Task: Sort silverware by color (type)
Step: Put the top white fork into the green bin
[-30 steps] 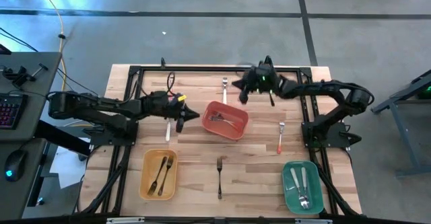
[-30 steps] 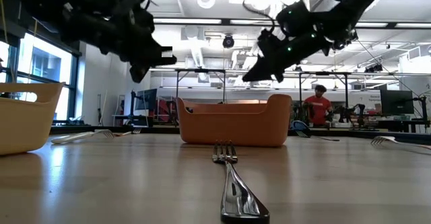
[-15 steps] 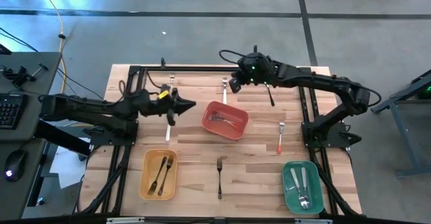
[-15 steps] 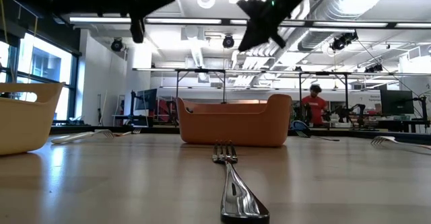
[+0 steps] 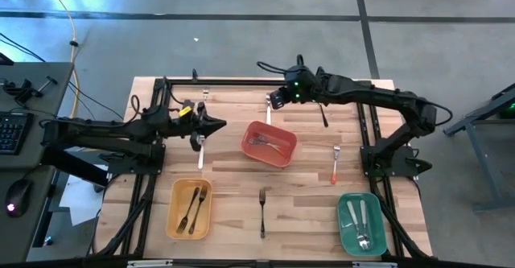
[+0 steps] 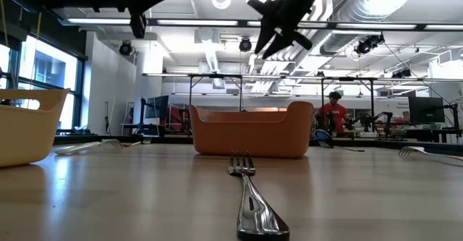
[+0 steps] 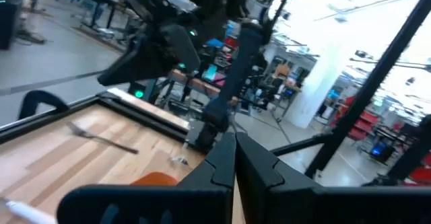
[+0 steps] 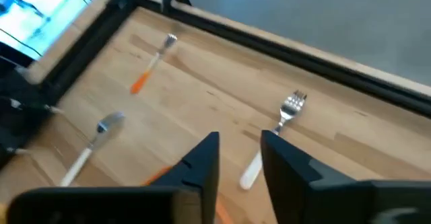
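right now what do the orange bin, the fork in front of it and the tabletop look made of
Orange bin: looks like matte moulded plastic, judging by its even colour, rounded corners and curved rim in the low view.
Fork: probably polished metal, since its handle mirrors the room lights.
Tabletop: seems to be light wood planks, with visible grain and seams, in a smooth low-sheen finish.

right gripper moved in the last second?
Yes. In the high view the right gripper has turned while staying at about the same spot beyond the red bin, and in the low view it has risen.
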Tool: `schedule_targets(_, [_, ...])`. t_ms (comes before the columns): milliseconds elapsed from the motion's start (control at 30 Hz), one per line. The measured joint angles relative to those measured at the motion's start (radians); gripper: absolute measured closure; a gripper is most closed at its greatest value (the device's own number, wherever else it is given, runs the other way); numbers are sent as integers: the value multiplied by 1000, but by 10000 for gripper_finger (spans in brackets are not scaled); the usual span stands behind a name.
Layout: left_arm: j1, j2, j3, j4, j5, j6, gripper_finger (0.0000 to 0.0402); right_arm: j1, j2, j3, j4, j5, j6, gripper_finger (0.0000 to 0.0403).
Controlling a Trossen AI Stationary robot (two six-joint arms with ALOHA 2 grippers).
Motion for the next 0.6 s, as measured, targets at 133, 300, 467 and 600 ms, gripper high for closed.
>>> schedule_targets(133, [29,-1,0,-24,-5,8,401,-19,69,0,-7,-28,-1,275])
schedule_targets(300, [40,2,0,-31,-138,-37,401,-43,164,-2,-11,-86,1,267])
schedule_targets(467, [58,6,0,-32,-177,46,401,-80,276,-2,28,-102,68,267])
schedule_targets(600, [96,7,0,-79,-224,44,401,-116,372,-2,93,-110,132,267])
